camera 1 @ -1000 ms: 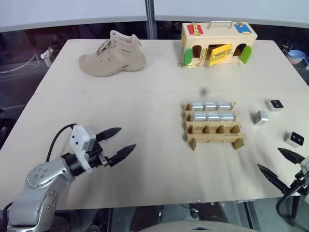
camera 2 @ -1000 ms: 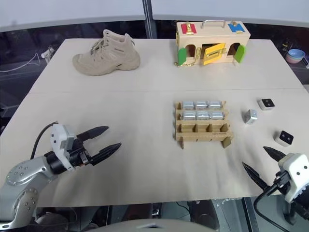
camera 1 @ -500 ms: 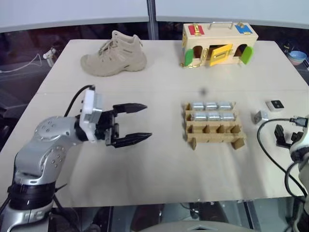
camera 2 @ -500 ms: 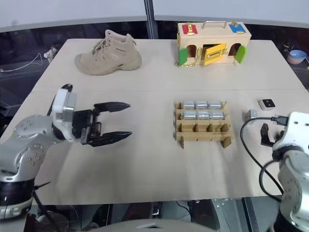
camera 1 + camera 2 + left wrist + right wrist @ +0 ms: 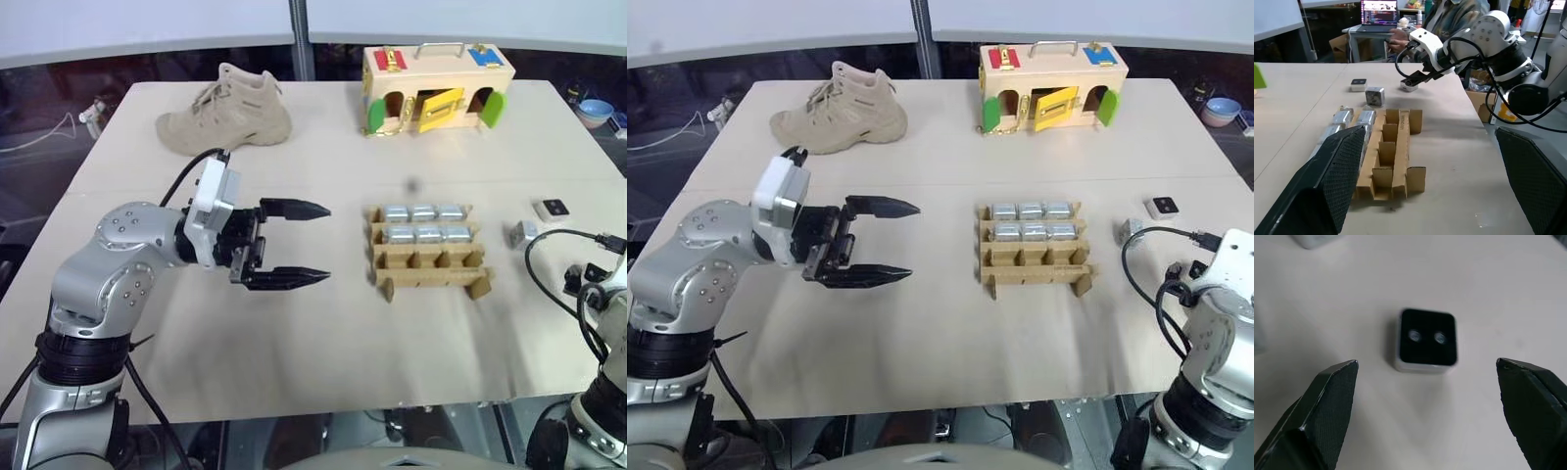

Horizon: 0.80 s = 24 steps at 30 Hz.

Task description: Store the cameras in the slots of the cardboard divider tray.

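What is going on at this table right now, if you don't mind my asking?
A robot is filling a cardboard tray with small cameras. Six sit in its two far rows; the near row is empty. The right gripper hangs open over a loose camera lying lens-up on the table. Two more cameras lie right of the tray. The left gripper is open and empty.

Looking down from the head, forward over the bench [image 5: 323,372]; both eye views sharing the whole top, far boot [image 5: 227,110] to near edge. Left wrist: low, level across the bench, close to the tray [image 5: 1393,147], facing the right arm [image 5: 1488,44]. Right wrist: close above one camera [image 5: 1427,339], probably straight down. Tray shared by eyes and left wrist.
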Available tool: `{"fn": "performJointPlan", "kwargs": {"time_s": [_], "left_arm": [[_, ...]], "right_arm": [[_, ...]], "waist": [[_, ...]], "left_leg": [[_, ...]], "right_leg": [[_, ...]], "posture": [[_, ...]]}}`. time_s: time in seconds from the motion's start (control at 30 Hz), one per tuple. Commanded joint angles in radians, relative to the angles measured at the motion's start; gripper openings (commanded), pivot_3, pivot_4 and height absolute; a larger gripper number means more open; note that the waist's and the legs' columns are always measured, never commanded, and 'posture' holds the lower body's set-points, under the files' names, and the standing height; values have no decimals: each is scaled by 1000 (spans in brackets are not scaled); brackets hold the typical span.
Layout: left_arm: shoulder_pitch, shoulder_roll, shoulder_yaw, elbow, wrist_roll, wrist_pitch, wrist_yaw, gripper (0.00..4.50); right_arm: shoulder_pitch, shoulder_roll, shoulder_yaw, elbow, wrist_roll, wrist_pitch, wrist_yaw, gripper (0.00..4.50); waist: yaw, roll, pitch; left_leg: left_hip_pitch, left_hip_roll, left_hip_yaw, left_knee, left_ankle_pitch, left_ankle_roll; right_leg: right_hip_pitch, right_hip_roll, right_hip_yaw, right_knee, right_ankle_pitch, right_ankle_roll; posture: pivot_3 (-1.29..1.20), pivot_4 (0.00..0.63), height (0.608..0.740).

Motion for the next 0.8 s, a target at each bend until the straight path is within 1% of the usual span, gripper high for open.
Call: {"fn": "performJointPlan", "kwargs": {"time_s": [0.03,0.27,0.53,0.57,0.6,0.63,0.67,0.7,0.73,0.8], "left_arm": [[-33,2,17,18,-7,-11,-24,4421],[-88,-8,4,76,23,-38,-62,4421],[-58,-17,23,43,21,-38,-47,4421],[-54,-17,25,37,20,-37,-45,4500],[-50,-16,27,32,17,-35,-41,4500],[-47,-17,30,28,15,-33,-36,4500],[-44,-17,33,25,13,-32,-32,4500],[-42,-17,34,23,12,-33,-30,4500],[-40,-16,35,23,12,-33,-28,4500],[-37,-18,38,20,10,-34,-22,4500]], "right_arm": [[-47,5,-31,16,-25,3,6,4500],[-97,26,-38,89,-56,-12,9,4500],[-108,21,-40,194,-79,-90,7,4500],[-108,20,-38,204,-84,-98,3,3962],[-109,22,-40,215,-86,-104,2,3636],[-110,25,-43,223,-88,-112,0,3108],[-108,24,-39,228,-88,-123,1,2701],[-107,24,-37,232,-88,-130,3,2136],[-108,25,-37,234,-89,-133,3,1784],[-108,26,-32,238,-92,-140,0,1698]], "waist": [[-1,0,0],[-2,0,0],[-3,0,0],[-3,0,0],[-3,0,0],[-3,0,0],[-3,0,0],[-3,0,0],[-3,0,0],[-3,0,0]], "left_leg": [[0,0,0,0,0,0],[-1,0,0,0,0,0],[-1,0,0,0,0,0],[-1,0,0,0,0,0],[-1,0,0,0,0,0],[-1,0,0,0,0,0],[-1,0,0,0,0,0],[-1,0,0,0,0,0],[-1,0,0,0,0,0],[-1,0,0,0,0,0]], "right_leg": [[0,0,0,0,1,0],[0,0,0,0,2,-2],[0,0,0,0,2,-1],[0,0,0,0,2,-1],[0,0,0,0,2,-1],[0,0,0,0,2,-1],[0,0,0,0,2,-1],[0,0,0,0,2,-1],[0,0,0,0,2,-1],[0,0,0,0,2,-1]], "posture": [[0,150,740],[0,150,740],[0,150,740],[0,150,740],[0,150,740],[0,150,740],[0,150,740],[0,150,740],[0,150,740],[0,150,740]]}}
